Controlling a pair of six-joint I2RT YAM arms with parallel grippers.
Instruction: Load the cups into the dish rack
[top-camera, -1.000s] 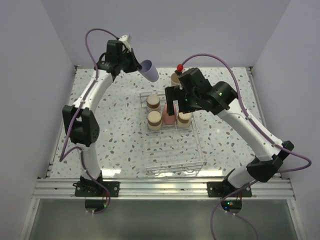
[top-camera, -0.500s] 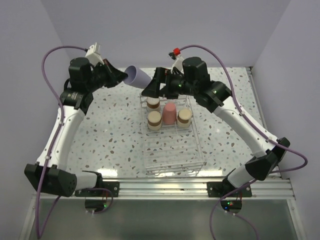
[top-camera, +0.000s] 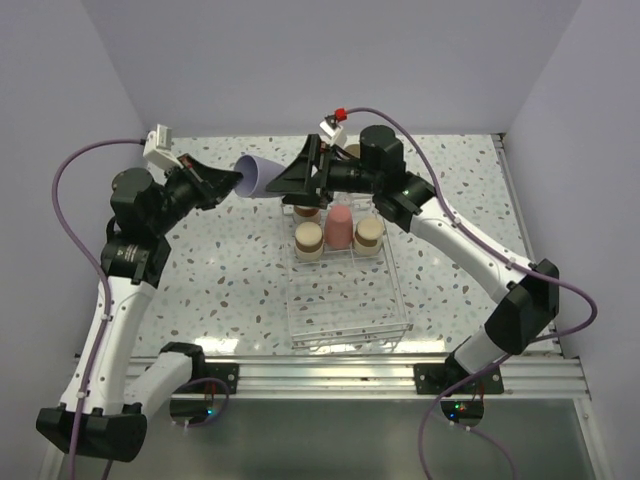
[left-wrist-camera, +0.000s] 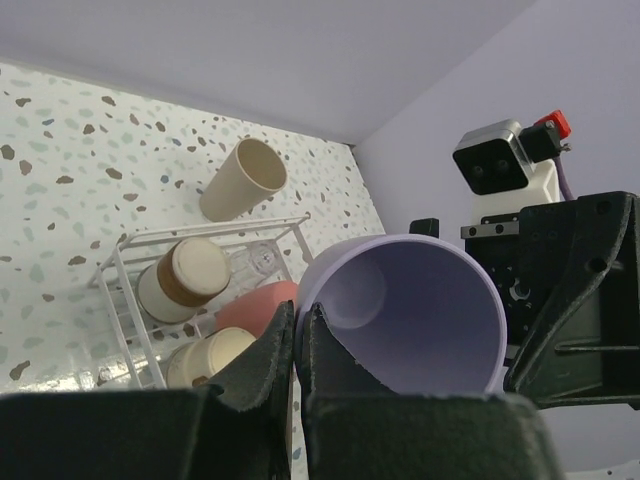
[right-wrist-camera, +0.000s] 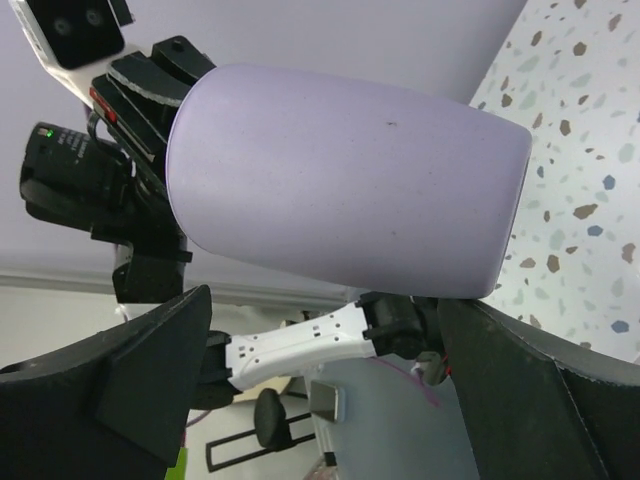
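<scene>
My left gripper is shut on the rim of the lavender cup and holds it on its side in the air, left of the dish rack. In the left wrist view the fingers pinch the cup's wall. My right gripper is open, level with the cup, its fingers either side of the cup's base without touching. In the rack stand the coral-red cup and brown-grey cups. The beige cup lies beyond the rack. A tiny clear cup is in the rack.
The rack's near half holds nothing. A third brown-grey cup stands at the rack's far left, partly under my right gripper. Purple cables loop from both arms. Lavender walls close the back and sides.
My left arm has swung the lavender cup left and up. My right gripper has left the rack, risen and turned to face the cup.
</scene>
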